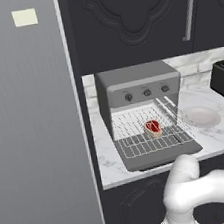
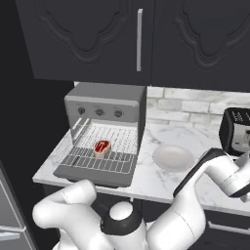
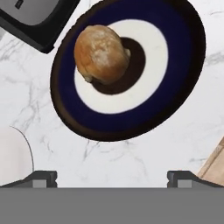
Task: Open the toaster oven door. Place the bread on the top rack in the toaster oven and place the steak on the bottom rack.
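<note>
Toaster oven [image 1: 137, 82] sits at the left end of the marble counter [image 1: 108, 160], near the back wall. Toaster oven door [image 1: 160, 155] is folded fully down and lies flat toward the counter's front edge. Bottom rack [image 1: 156, 142] is slid partway out over the door, with the steak [image 1: 153, 127] on it, toward the rack's back half. An upper wire rack runs behind and above the steak inside the cavity.

Hand view: bread [image 3: 102, 54] rests on a dark-rimmed plate with a white ring [image 3: 175, 83], off-centre toward the black toaster [image 3: 35, 17]. Gripper [image 3: 112, 177] hovers above the counter near the plate's edge, fingers spread wide, holding nothing.

A pale shallow bowl [image 2: 173, 157] sits mid-counter, between the oven and the black toaster.
</note>
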### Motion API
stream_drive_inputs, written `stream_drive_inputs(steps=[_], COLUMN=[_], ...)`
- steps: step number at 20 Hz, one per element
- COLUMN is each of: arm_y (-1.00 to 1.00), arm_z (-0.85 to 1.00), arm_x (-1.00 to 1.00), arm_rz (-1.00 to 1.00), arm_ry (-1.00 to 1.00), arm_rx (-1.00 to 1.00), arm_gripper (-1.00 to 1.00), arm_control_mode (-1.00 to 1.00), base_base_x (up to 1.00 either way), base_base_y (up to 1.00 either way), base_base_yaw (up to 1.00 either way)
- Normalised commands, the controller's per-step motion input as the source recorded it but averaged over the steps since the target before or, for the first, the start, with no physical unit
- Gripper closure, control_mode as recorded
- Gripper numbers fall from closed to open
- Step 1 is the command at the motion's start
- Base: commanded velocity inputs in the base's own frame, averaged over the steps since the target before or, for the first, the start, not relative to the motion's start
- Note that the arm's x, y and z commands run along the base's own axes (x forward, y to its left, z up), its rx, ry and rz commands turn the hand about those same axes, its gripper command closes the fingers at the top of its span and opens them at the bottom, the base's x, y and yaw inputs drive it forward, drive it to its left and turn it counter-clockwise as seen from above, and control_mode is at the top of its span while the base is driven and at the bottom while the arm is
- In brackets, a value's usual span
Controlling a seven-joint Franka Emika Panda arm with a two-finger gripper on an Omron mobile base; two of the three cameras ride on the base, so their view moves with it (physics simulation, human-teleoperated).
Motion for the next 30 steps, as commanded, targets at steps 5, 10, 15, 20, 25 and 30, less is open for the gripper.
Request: stream_drive_inputs(steps=[5, 10, 15, 20, 25, 30], arm_y=[0.00, 0.00, 0.00, -0.01, -0.06, -0.13], arm_z=[0.02, 0.17, 0.03, 0.00, 0.00, 0.00], arm_x=[0.02, 0.19, 0.14, 0.12, 0.15, 0.02], arm_rz=[0.00, 0.00, 0.06, 0.06, 0.04, 0.01], arm_ry=[-0.02, 0.02, 0.02, 0.13, 0.13, 0.05], arm_rx=[-0.09, -0.25, -0.17, -0.04, 0.00, 0.00], arm_gripper=[-1.00, -1.00, -1.00, -1.00, -1.00, -1.00], arm_control_mode=[-1.00, -1.00, -1.00, -1.00, -1.00, -1.00], base_base_x=[0.00, 0.00, 0.00, 0.00, 0.00, 0.00], base_base_y=[0.00, 0.00, 0.00, 0.00, 0.00, 0.00], base_base_yaw=[0.00, 0.00, 0.00, 0.00, 0.00, 0.00])
